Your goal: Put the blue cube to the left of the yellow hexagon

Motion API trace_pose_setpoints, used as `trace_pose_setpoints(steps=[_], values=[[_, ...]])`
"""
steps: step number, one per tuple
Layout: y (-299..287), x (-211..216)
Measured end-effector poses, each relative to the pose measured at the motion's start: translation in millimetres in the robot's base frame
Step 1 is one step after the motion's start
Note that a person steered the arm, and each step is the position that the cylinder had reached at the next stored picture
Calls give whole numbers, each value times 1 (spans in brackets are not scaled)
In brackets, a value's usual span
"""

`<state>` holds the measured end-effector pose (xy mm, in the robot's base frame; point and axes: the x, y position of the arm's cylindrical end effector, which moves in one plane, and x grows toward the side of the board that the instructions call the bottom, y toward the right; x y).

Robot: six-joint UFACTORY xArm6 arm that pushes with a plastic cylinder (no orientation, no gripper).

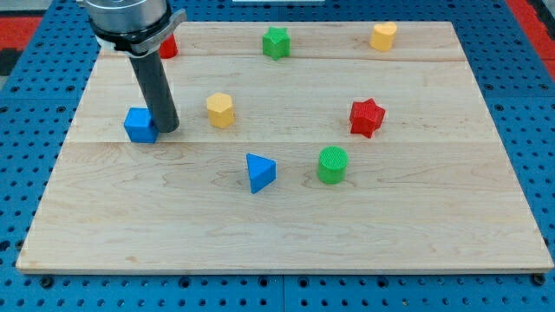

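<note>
Blocks sat spread out on a pale wooden board (pixel 286 234), and a blue pegboard table (pixel 26 173) showed all around it. I had no fingers at all, only a dark rod, so nothing was held. The rod came down from the upper left of the frame, and my tip (pixel 168 129) rested on the board at the left side of the frame. The blue cube (pixel 140 125) sat right beside my tip, on its left, and the two looked like they touched. The yellow hexagon (pixel 220 110) stood a little to the right of my tip and slightly higher in the frame, so my tip was between the cube and the hexagon. The cube was on the left side of the hexagon, with a gap between them. A red block (pixel 168 47) peeked out behind the arm near the upper left of the frame; I could not tell its shape. A green star (pixel 276 42) sat at the top middle. Another yellow block (pixel 383 35) stood at the upper right. A red star (pixel 366 117) sat at the right of the frame. A green cylinder (pixel 332 165) stood below it, near the middle. A blue triangle (pixel 259 172) lay just left of that cylinder.
</note>
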<state>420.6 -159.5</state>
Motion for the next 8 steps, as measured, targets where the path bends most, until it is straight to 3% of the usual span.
trace_pose_setpoints(steps=[2,4,7,8], values=[[-27,40],[-48,3],[-44,10],[-11,11]])
